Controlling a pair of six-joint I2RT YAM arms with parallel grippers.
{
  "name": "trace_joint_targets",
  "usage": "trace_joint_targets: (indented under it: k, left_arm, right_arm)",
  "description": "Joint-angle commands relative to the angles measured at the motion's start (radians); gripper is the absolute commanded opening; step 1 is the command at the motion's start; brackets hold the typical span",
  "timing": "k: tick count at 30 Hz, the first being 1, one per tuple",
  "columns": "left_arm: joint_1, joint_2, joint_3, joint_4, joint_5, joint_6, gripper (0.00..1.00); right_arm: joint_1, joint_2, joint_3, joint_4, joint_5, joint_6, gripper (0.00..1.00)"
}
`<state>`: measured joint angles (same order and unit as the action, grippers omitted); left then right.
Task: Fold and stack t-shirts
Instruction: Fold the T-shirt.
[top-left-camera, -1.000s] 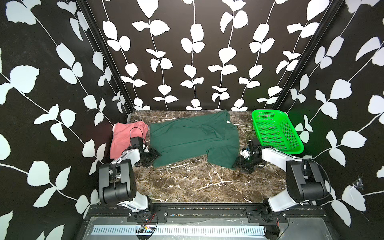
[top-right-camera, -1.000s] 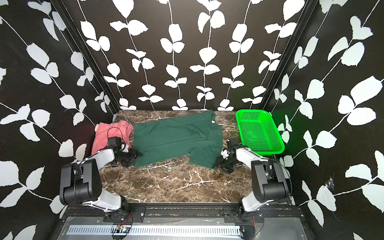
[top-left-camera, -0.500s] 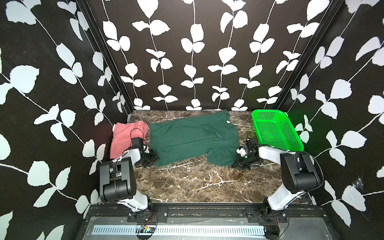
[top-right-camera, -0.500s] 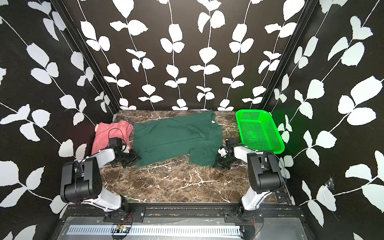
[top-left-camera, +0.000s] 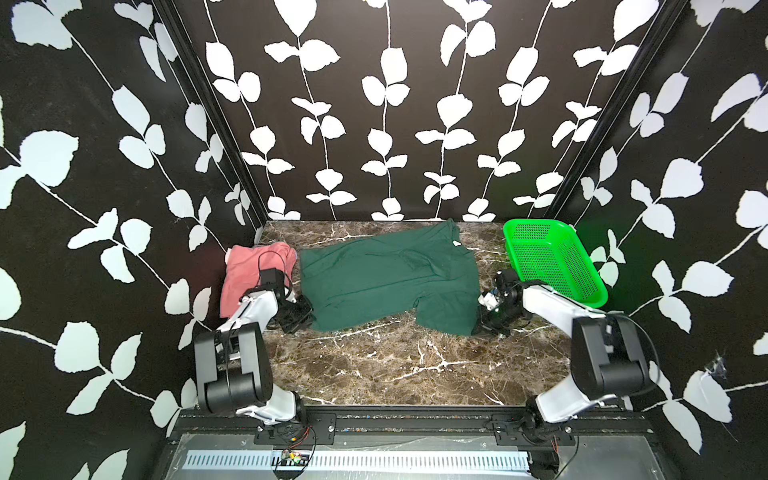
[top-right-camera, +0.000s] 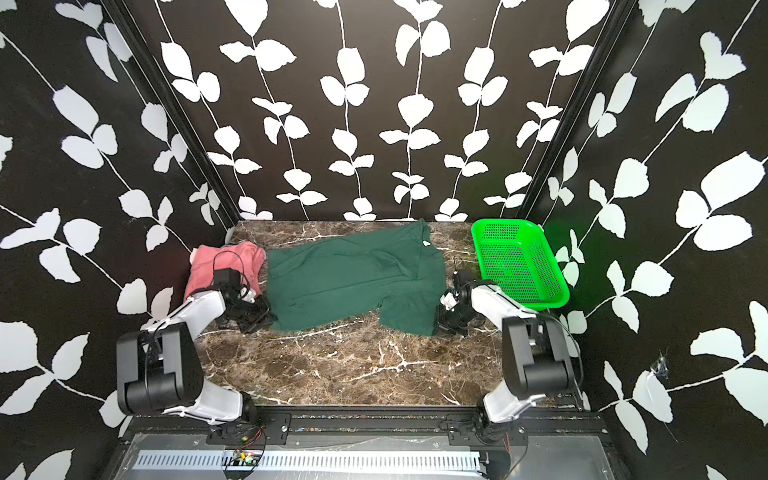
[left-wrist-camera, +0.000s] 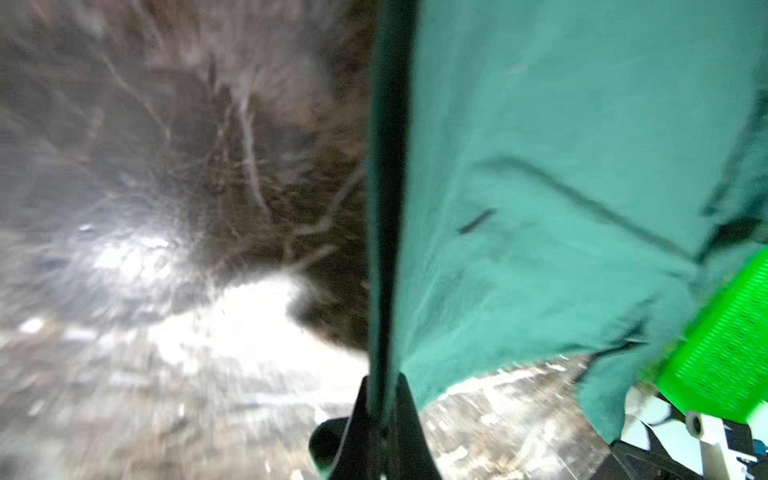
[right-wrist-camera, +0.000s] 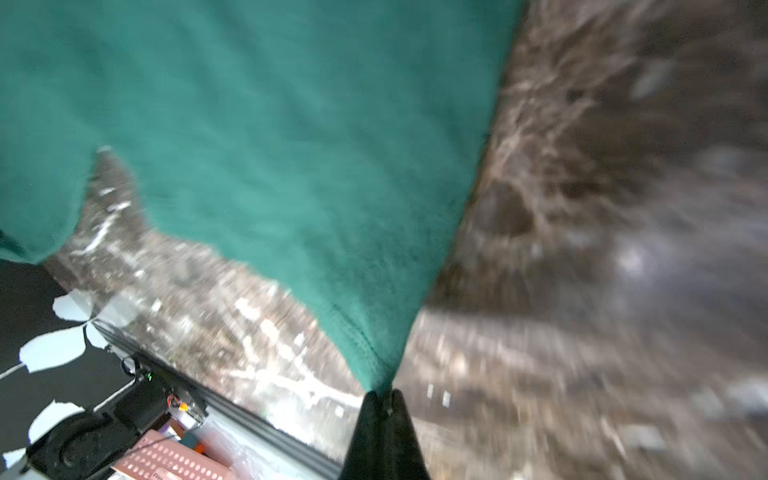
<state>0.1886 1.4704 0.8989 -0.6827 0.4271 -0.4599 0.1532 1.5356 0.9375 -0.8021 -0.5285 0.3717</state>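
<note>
Locate the dark green t-shirt in both top views, spread open across the rear middle of the marble desk, with a white tag near its far right edge. Find the left pincer low at the near left corner of that shirt, pressed together on the cloth. Confirm in the left wrist view: same pincer closed on a taut dark edge of the green cloth, picture blurred. Find the right pincer low at the near right corner, likewise pinching the shirt. Confirm in the right wrist view: cloth corner gathered to a point in the closed pincer, picture also blurred. Note the salmon-pink t-shirt bunched at the left edge of the desk, behind the left arm and just beside the green shirt. Note the bright green perforated basket at the right rear of the desk, apart from the shirt, with a strip of marble between.
</note>
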Motion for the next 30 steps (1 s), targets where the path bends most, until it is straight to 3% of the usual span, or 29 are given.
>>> trace_joint_targets:
  k: [1,11,16,26,30]
  left_arm:
    - [0.001,-0.043,0.082,-0.183,0.05,0.031,0.0]
    - [0.001,-0.083,0.142,-0.298,0.078,0.039,0.0]
    - [0.0,-0.042,0.155,-0.289,0.095,0.038,0.0]
    - [0.003,0.066,0.194,-0.235,0.085,0.003,0.0]
    - [0.005,0.1,0.198,-0.183,0.11,-0.027,0.0]
  right_arm:
    - [0.002,-0.079,0.064,-0.167,0.029,-0.034,0.0]
    - [0.002,-0.13,0.251,-0.285,0.027,-0.032,0.0]
    - [0.002,0.051,0.543,-0.362,0.043,-0.098,0.0]
    - [0.001,0.334,0.842,-0.273,0.033,-0.091,0.0]
    - [0.001,0.491,1.061,-0.293,0.033,-0.088,0.0]
